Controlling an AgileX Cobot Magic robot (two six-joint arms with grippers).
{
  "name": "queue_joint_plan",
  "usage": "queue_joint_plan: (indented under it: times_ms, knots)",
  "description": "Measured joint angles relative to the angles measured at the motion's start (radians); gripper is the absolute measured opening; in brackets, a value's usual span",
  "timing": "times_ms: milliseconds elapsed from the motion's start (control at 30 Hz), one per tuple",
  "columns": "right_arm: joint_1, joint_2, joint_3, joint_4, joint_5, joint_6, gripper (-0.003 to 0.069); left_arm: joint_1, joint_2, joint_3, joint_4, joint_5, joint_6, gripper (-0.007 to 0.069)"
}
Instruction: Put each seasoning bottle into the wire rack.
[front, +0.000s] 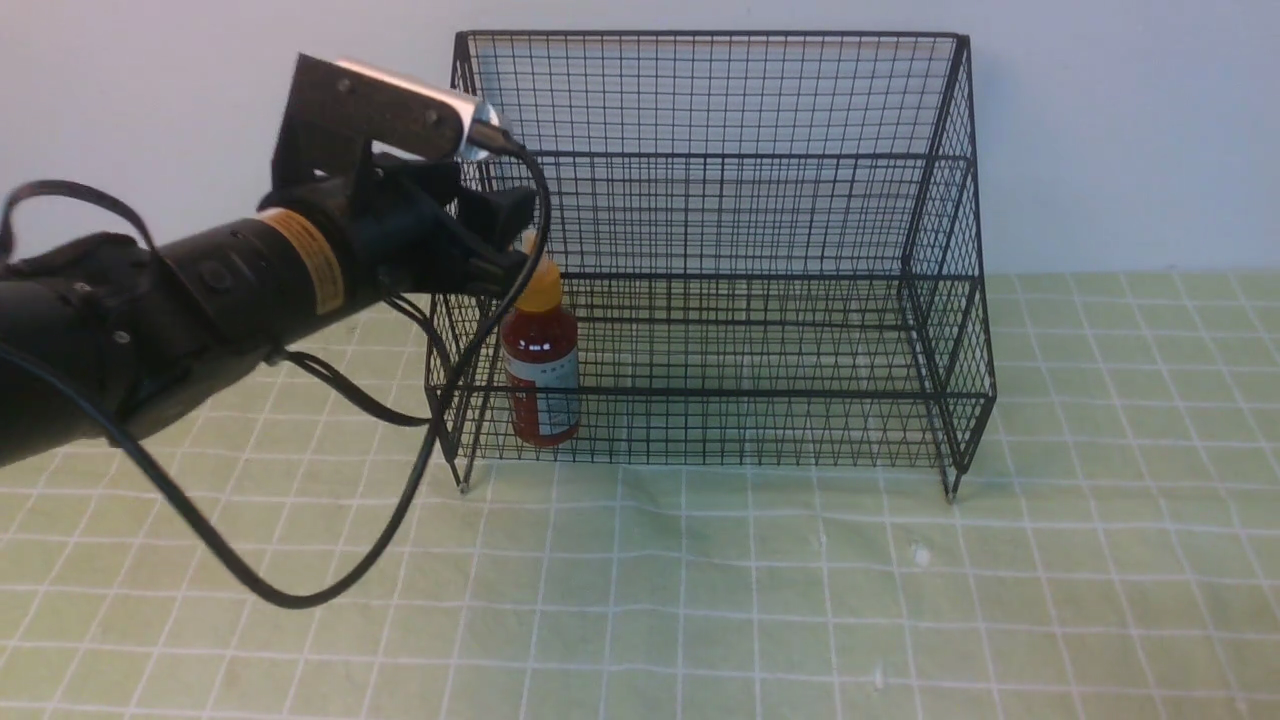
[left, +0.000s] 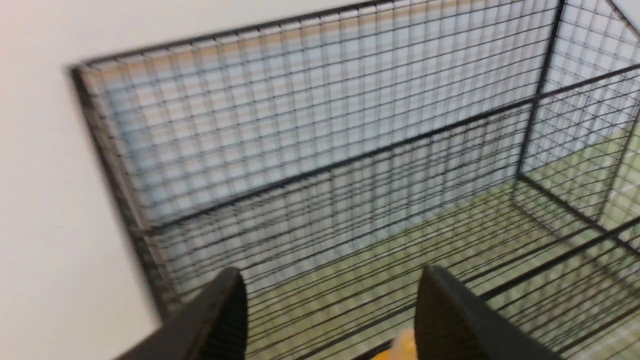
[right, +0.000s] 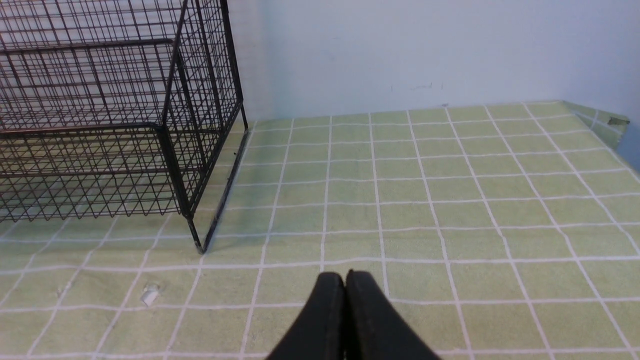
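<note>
The small round bottle of dark red sauce with a yellow-orange nozzle cap (front: 540, 370) stands upright in the lower tier of the large black wire-mesh rack (front: 720, 150), at its left end, by the table's far edge. The left gripper (left: 330, 285) hangs just above the cap, fingers spread wide, clasping nothing. The right gripper (right: 345, 275) is pressed closed and empty over the green checked tablecloth (front: 800, 600).

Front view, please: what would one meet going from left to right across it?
Left arm → seasoning bottle, standing in the lower tier → right side of the wire rack.
</note>
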Motion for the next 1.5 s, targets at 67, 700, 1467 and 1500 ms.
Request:
queue_joint_plan:
  times_ms: [67,700,1467,1500]
  knots:
    - [0.0,0.0,0.0,0.0,0.0,0.0,-0.0015,0.0,-0.063,0.0,0.034,0.109,-0.011,0.0337]
    - [0.0,0.0,0.0,0.0,0.0,0.0,-0.0015,-0.147,-0.453,0.0,-0.555,1.399,0.364,0.0004]
    - [0.0,0.0,0.0,0.0,0.0,0.0,-0.0015,-0.15,-1.004,0.0,-0.753,1.032,0.487,0.0004]
    - [0.0,0.0,0.0,0.0,0.0,0.0,-0.0015,-0.15,-1.006,0.0,-0.753,1.032,0.487,0.0004]
